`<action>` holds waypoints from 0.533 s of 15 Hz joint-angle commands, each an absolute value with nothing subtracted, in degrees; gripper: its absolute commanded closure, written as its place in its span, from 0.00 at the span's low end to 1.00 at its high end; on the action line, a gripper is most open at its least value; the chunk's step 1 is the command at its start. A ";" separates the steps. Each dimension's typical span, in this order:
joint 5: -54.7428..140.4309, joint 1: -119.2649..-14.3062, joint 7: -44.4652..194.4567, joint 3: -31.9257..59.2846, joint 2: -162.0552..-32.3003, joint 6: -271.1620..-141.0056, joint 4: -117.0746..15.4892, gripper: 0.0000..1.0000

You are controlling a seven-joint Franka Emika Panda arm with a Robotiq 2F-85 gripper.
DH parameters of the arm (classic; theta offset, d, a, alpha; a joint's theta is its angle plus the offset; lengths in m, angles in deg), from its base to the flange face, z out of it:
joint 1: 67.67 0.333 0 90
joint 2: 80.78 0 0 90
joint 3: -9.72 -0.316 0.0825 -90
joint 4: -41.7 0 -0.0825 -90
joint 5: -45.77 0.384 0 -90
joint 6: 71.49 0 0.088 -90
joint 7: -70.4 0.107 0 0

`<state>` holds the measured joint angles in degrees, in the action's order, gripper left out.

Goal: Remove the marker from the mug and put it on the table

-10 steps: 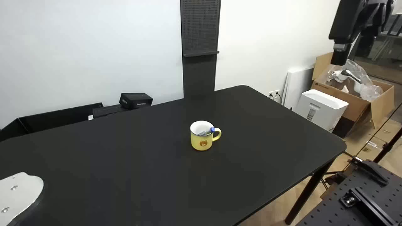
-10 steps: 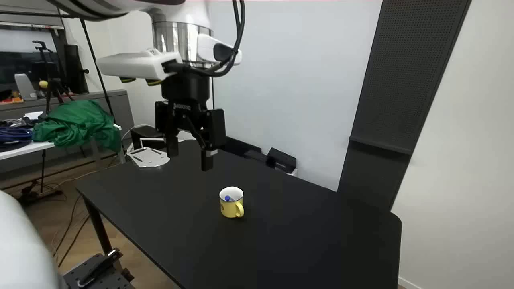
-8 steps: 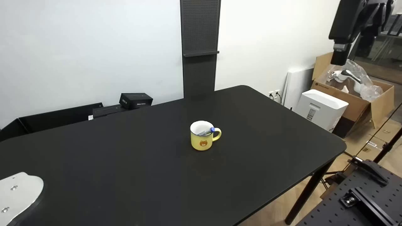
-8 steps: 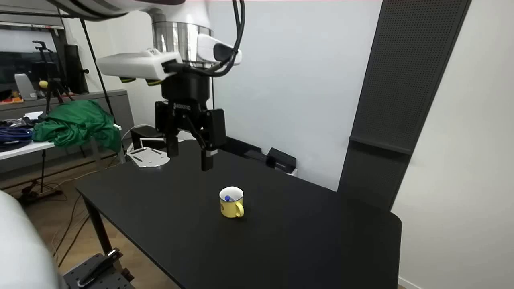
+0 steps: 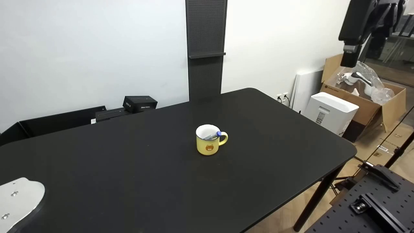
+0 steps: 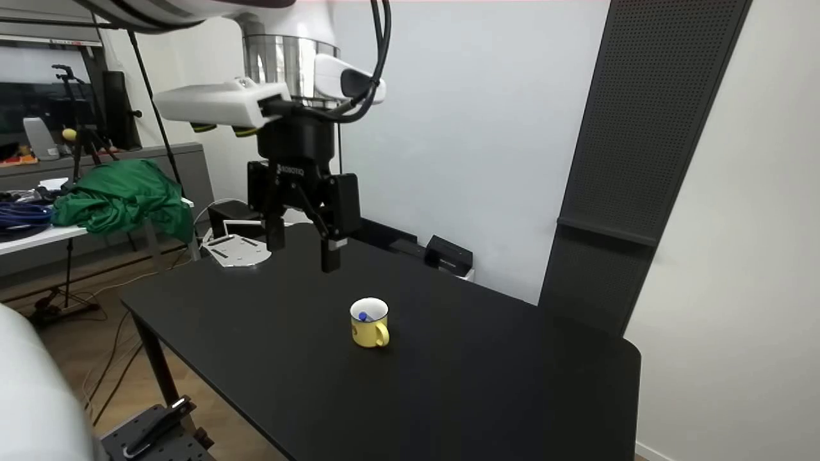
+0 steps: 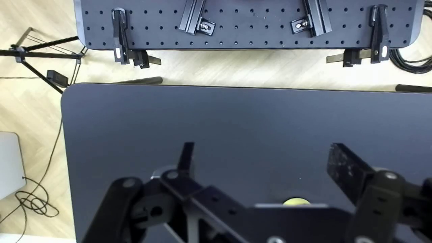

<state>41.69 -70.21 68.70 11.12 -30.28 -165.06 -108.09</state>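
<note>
- Robotiq gripper (image 6: 303,251): raised above the black table (image 6: 435,397), its two fingers parted wide, a broad gap between them.
- Yellow mug (image 5: 203,147), a bear face on its side: upright on the table.
- Marker (image 5: 212,136): slanting inside the mug, its blue end at the rim near the handle.
- Slotted silver plate (image 6: 240,254): at the table's far end in an exterior view.
- Green cloth (image 6: 122,198): beyond that, draped over a white-topped side table (image 6: 38,238).

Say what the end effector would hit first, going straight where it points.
Probably the black table, near its edge: the end effector points down and the mug seems off that line. Depth is unclear; missing the edge is possible.
</note>
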 commanded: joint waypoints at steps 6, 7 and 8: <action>39.90 -70.20 69.47 10.92 -34.16 -174.19 -107.46 0.00; 39.69 -70.19 69.53 10.84 -35.70 -177.13 -107.07 0.00; 39.59 -70.03 69.44 10.77 -38.22 -180.42 -106.28 0.00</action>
<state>40.69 -70.20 68.71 11.11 -32.54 -173.81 -108.09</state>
